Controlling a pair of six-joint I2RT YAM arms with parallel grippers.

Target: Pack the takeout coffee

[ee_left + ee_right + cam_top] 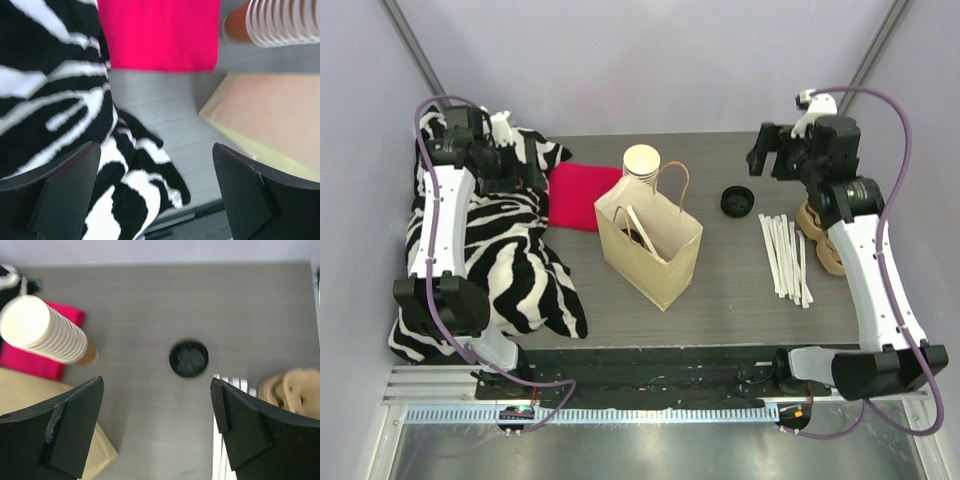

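No brown cup with a black lid on it shows in any view. A black round lid (pixel 737 201) lies alone on the table right of the open brown paper bag (pixel 650 245); it also shows in the right wrist view (pixel 188 358). A stack of cream-white cups (pixel 642 162) with a brown cup at its base (pixel 90 352) stands behind the bag. My left gripper (pixel 500 150) is open and empty over the zebra cloth (pixel 50 90). My right gripper (pixel 767 152) is open and empty, high above the back right of the table, with the lid ahead of its fingers.
A pink cloth (pixel 582 195) lies left of the bag. Several white wrapped straws (pixel 785 258) lie at the right, with a beige bundle (pixel 820 240) beside them under my right arm. The zebra cloth (pixel 510 250) covers the table's left side.
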